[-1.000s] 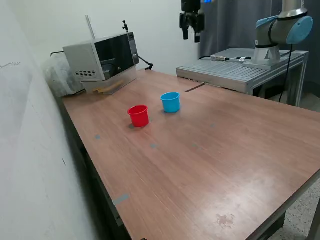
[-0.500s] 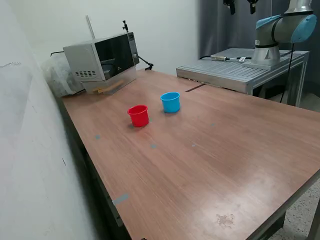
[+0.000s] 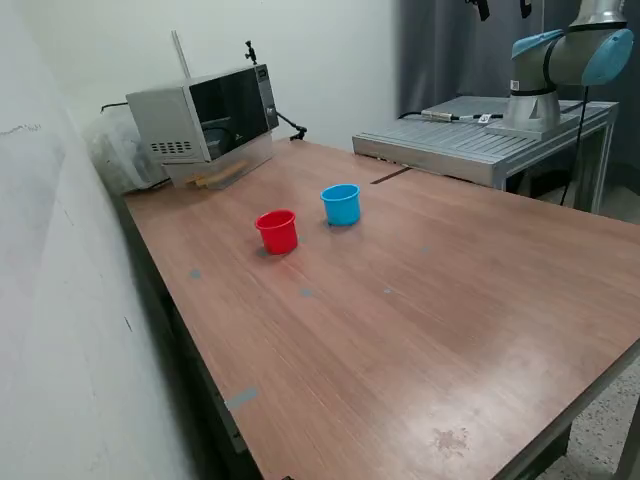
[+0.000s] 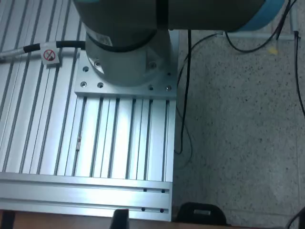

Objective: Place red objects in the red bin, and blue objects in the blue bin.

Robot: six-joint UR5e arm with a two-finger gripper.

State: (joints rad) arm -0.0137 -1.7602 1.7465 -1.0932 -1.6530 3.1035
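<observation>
Gripper (image 3: 500, 8) fingertips are only just visible at the top edge of the exterior view, right of centre, two dark tips poking into the frame; one second ago the whole gripper hung upper centre, above the far table edge, and half a second ago it was already near the top edge, a little further left than now. Even with so little showing, I can tell that the jaws are wide open.

On the table nothing has shifted. The red bin (image 3: 277, 231), a small tapered plastic cup with a rolled rim, stands left of centre in the frame. The blue bin (image 3: 341, 204), the same shape in light blue, stands just up and right of it, near but apart. No cubes can be seen; the cups' insides are not visible from here.

The wooden table (image 3: 430, 330) has a smooth brown grain with a slight sheen. A boxy grey microwave (image 3: 205, 120) sits at upper left.

The wrist view shows the arm's round base (image 4: 126, 47) bolted to a ribbed aluminium platform (image 4: 86, 143), black cables (image 4: 183, 119) trailing over a speckled floor (image 4: 243, 133).
</observation>
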